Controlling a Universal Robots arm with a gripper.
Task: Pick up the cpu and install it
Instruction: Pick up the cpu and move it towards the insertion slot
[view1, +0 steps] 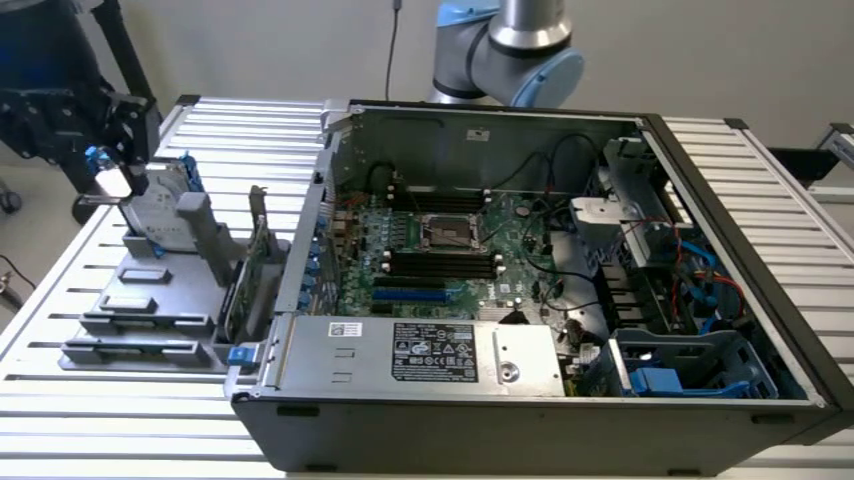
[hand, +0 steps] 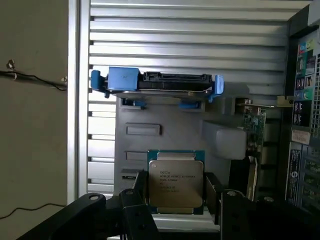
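The cpu (hand: 175, 183), a flat square chip with a silvery top and a thin teal rim, sits between my gripper's (hand: 178, 196) two black fingers (hand: 141, 192), which are shut on its side edges. It hangs above the grey parts holder (hand: 165, 142). In the exterior view my gripper (view1: 111, 186) is at the far left, raised over the holder (view1: 154, 300), with the cpu (view1: 115, 183) a pale square at its tips. The dark socket frame (view1: 450, 232) lies in the middle of the green motherboard (view1: 441, 260) inside the open computer case (view1: 534, 400).
A silver hard drive with blue brackets (hand: 157, 82) stands on edge on the holder beside my gripper. An expansion card (view1: 256, 260) stands upright between the holder and the case wall. Memory sticks, cables and a power supply (view1: 427, 352) crowd the case. The table is slatted metal (view1: 787, 230).
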